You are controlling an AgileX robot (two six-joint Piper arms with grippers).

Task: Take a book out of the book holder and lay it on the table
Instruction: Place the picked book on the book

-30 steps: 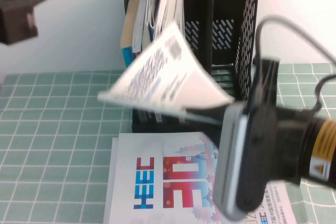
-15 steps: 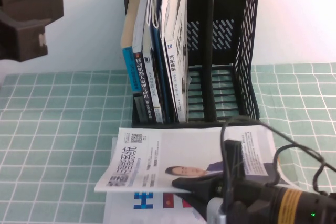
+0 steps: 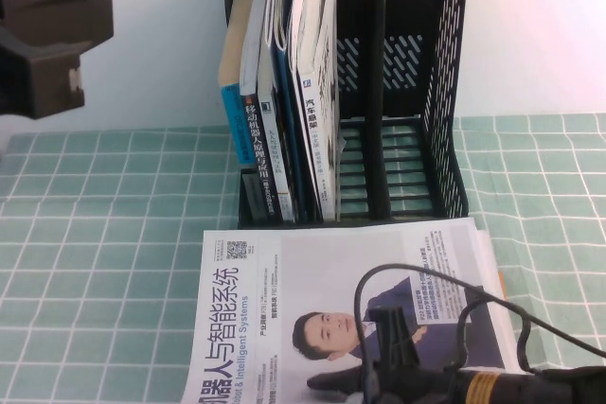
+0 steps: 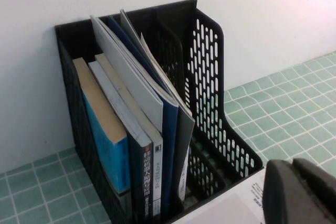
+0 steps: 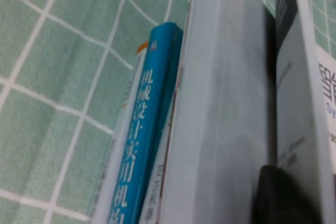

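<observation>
High view: book flat before book holder.

The book lying flat carries a QR code at its 10 o'clock corner, a blue Chinese title ending 人与智能系统 and "Intelligent Systems". A standing white spine reads 汽车.

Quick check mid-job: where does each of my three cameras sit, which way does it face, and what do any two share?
High view: raised on the robot's side, angled down at the book on the table; right gripper at near edge, left gripper raised far left.
Left wrist view: faces the book holder; dark gripper tip.
Right wrist view: close over stacked book edges; dark fingertip.
High and left wrist share the holder.
</observation>
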